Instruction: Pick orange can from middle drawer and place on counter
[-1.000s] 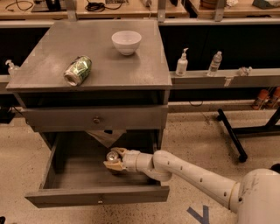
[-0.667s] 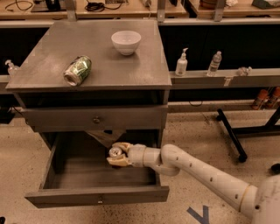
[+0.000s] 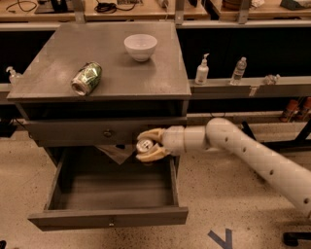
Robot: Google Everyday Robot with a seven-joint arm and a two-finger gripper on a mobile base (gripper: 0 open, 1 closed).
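the speckled floor (image 3: 228,194) fills the near part of the scene, with a blue tape mark (image 3: 221,238) at the near right. on it stands the grey cabinet, and its top, the counter (image 3: 121,73), is a wide scuffed grey surface in the middle left. behind it, at the far edge, runs a light wooden workbench (image 3: 136,10).

the robot arm (image 3: 252,155) is white and thick. it comes in from the near right and reaches to the left, across the front of the cabinet.

the middle drawer (image 3: 116,189) is pulled out toward the near side. its grey floor is bare and its narrow front board carries a tiny knob (image 3: 111,223). above it is a closed drawer front (image 3: 73,132) with a round knob (image 3: 107,132).

on the counter a white bowl (image 3: 140,46) stands upright at the far side, right of centre. a green-and-white can (image 3: 86,78) lies on its side at the left, well apart from the bowl.

the gripper (image 3: 142,145) is at the end of the arm, in the air above the right part of the open drawer, just in front of the closed drawer front and below the counter edge. its cream fingers (image 3: 151,132) are closed around the orange can (image 3: 145,145), one above it and one below it. the can is held off the drawer floor and does not touch the counter. its silver top faces the near side, and the fingers hide most of its body.

on a shelf to the right of the cabinet stand a white pump bottle (image 3: 201,70) and a clear bottle (image 3: 238,71), near each other.
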